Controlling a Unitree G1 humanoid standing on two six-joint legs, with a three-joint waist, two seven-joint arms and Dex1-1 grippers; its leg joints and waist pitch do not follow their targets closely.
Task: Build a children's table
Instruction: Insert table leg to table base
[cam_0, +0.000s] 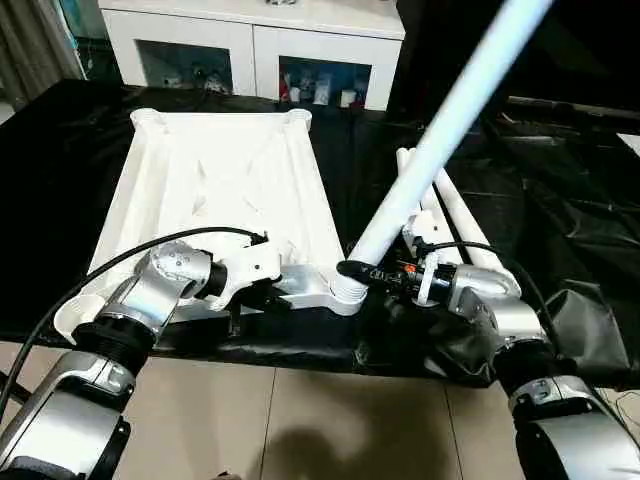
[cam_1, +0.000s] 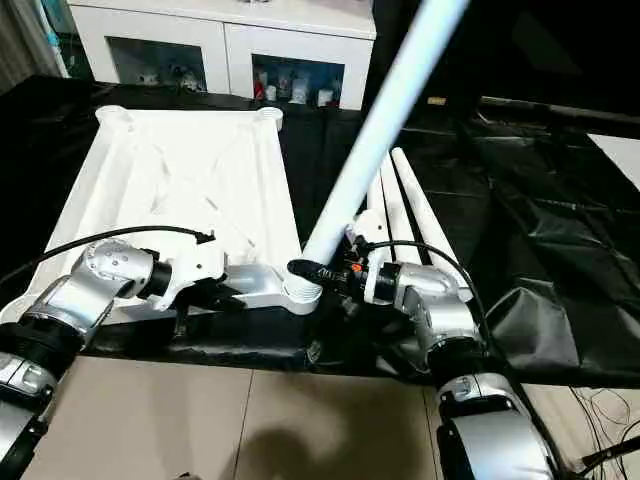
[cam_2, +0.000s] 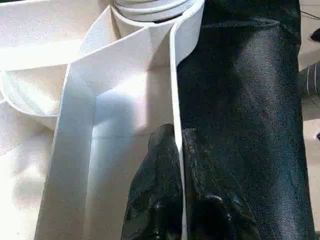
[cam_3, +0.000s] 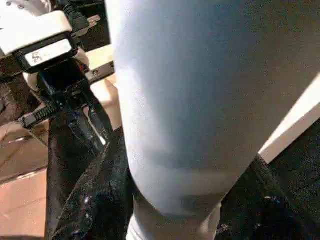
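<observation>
The glossy black sheet (cam_0: 560, 210) covers the low surface, crinkled and shiny. On its left half lies the table top (cam_0: 215, 190), a large white plastic rectangle turned underside up, with thin raised ribs and round sockets at the corners. At its near right corner socket (cam_0: 345, 292) one leg (cam_0: 440, 135), a long smooth white tapered tube, stands with its foot in the threaded ring and leans up to the far right. My right gripper (cam_0: 375, 273) has its two black fingers clamped around the base of that leg. My left gripper (cam_2: 177, 165) is pinched shut on the thin near rim wall of the top. The spare legs (cam_0: 455, 215) lie together on the sheet, right of the top.
</observation>
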